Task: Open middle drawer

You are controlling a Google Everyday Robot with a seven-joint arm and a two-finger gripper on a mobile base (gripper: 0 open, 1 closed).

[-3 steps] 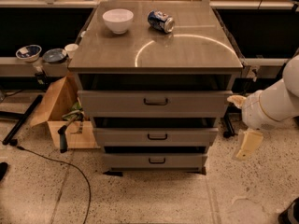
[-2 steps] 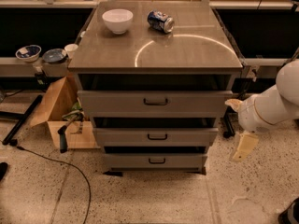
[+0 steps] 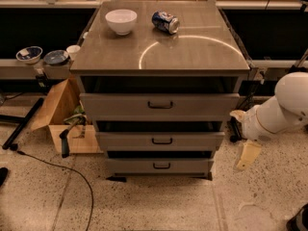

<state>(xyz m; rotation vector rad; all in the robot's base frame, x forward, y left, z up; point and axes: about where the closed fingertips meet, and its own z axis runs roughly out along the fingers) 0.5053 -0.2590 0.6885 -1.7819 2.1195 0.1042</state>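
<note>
The middle drawer (image 3: 192,141) is the second of three grey drawer fronts in a grey cabinet (image 3: 159,47). It has a small dark bar handle (image 3: 161,140) at its centre, and a dark gap shows above its front. My gripper (image 3: 244,154) hangs at the end of the white arm (image 3: 279,112), to the right of the cabinet at about the middle drawer's height. It is apart from the drawer front and holds nothing that I can see.
The taller top drawer (image 3: 202,106) and the narrow bottom drawer (image 3: 192,166) each have a bar handle. A white bowl (image 3: 121,21) and a blue can (image 3: 165,22) sit on the cabinet top. A cardboard box (image 3: 62,114) and a black cable (image 3: 57,170) are on the floor to the left.
My arm and gripper have shifted slightly left and down, closer to the cabinet's right side. The drawers have not moved.
</note>
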